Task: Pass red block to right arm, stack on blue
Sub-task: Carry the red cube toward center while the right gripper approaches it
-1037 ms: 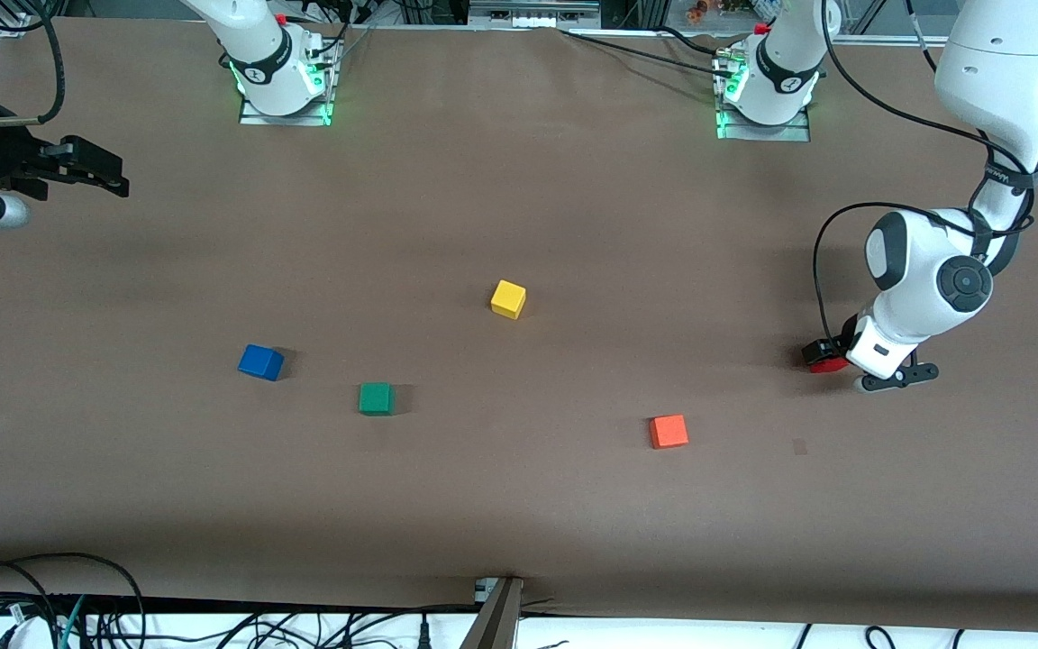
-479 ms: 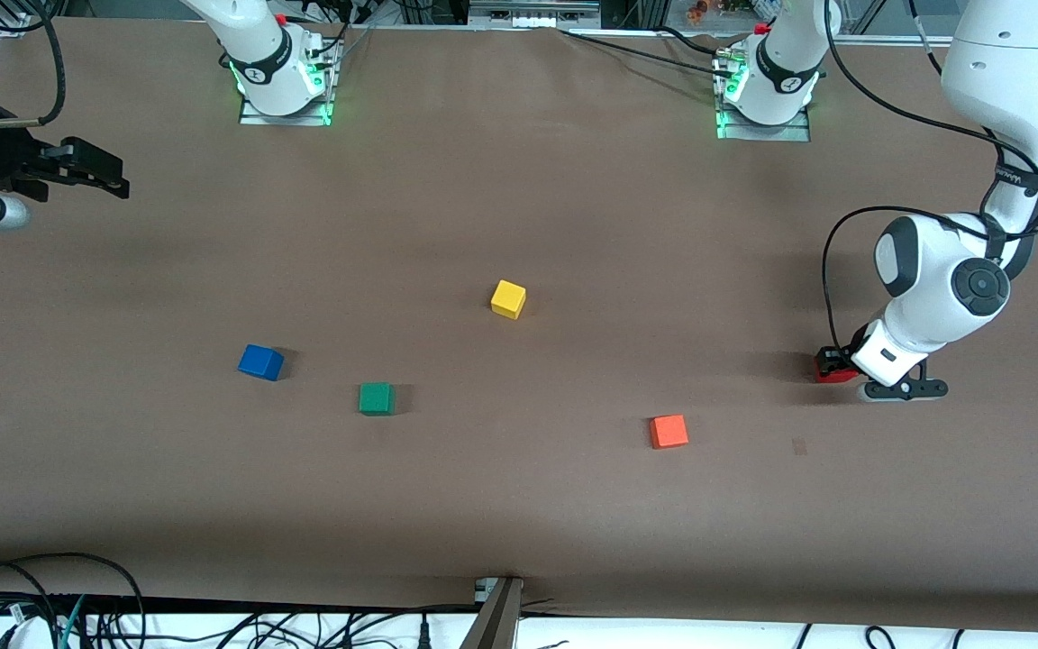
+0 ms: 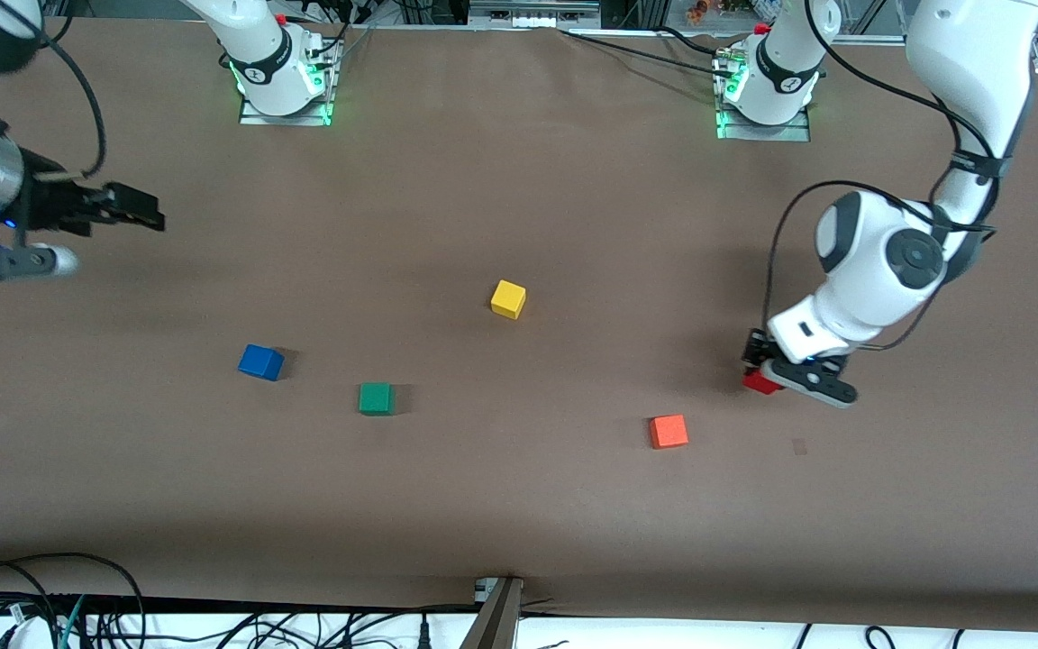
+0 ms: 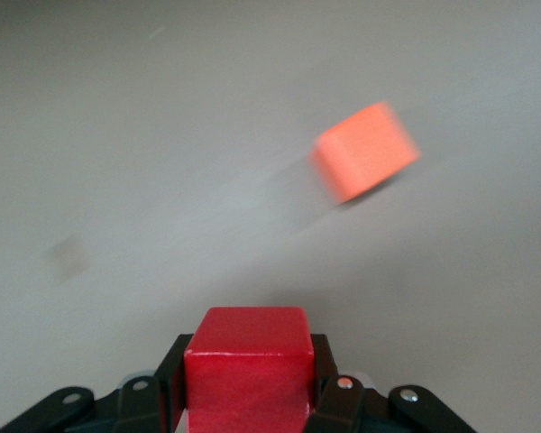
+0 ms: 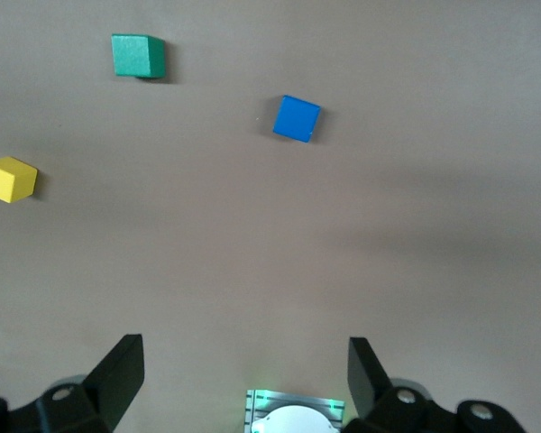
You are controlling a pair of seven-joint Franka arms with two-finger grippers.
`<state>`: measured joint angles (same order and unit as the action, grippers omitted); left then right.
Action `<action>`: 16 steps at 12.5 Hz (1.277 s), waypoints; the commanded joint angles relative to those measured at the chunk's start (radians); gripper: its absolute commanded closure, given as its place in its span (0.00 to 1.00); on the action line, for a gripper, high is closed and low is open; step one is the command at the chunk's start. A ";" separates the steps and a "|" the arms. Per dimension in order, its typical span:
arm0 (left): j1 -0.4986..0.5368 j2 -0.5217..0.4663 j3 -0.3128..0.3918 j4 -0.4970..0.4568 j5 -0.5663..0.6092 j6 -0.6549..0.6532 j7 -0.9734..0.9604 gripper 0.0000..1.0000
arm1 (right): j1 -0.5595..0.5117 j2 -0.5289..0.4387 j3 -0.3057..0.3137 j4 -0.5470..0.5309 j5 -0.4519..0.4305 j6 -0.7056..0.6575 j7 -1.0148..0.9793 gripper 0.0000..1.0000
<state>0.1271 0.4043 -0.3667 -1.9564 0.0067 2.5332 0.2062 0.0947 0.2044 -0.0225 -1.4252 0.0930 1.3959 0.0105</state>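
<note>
Red block [image 3: 760, 381] clamped in left gripper [image 3: 767, 371], jaws closed tight on its two sides, top face showing in left wrist view [image 4: 245, 365]; block is held up over the table at the left arm's end, lifted clear of the surface; grip looks square, good for a handover since the other faces stay free; orange block [image 3: 669, 431] on table near it, nearer the front camera, paler, not the target; yellow block [image 3: 508, 298] mid-table; green block [image 3: 376, 397] and blue block [image 3: 260, 362] toward the right arm's end, blue flat on table with bare top, ready as stack base; right gripper [image 3: 127, 208] up over the table edge at its own end, jaws spread wide, holding nothing, waiting; likely open so it can take the block at handover; both arms well apart, pass not yet done
</note>
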 commanded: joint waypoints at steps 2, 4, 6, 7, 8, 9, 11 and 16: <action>0.022 -0.012 -0.075 0.115 -0.166 -0.146 0.052 1.00 | 0.014 0.033 0.003 0.006 0.162 0.012 0.003 0.00; 0.023 -0.004 -0.121 0.184 -0.268 -0.203 0.120 1.00 | 0.002 0.078 -0.002 0.008 0.308 0.025 0.003 0.00; 0.019 0.017 -0.123 0.211 -0.477 -0.208 0.278 1.00 | 0.002 0.136 -0.004 0.006 0.480 0.055 0.005 0.00; 0.020 0.039 -0.123 0.224 -0.566 -0.224 0.361 1.00 | 0.005 0.173 -0.004 0.008 0.582 0.067 0.005 0.00; 0.020 0.056 -0.123 0.232 -0.670 -0.234 0.446 1.00 | 0.002 0.206 -0.004 0.006 0.691 0.077 0.005 0.00; 0.019 0.060 -0.123 0.232 -0.777 -0.234 0.546 1.00 | 0.005 0.237 -0.004 0.008 0.791 0.077 0.005 0.00; 0.008 0.062 -0.132 0.232 -0.974 -0.240 0.756 1.00 | 0.017 0.288 -0.001 0.005 0.934 0.096 0.000 0.00; 0.003 0.166 -0.202 0.284 -1.321 -0.342 1.244 1.00 | 0.121 0.366 0.003 -0.044 1.213 0.276 -0.001 0.00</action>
<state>0.1245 0.4817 -0.5316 -1.7441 -1.2274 2.2371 1.2674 0.1898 0.5650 -0.0185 -1.4430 1.2282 1.6291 0.0118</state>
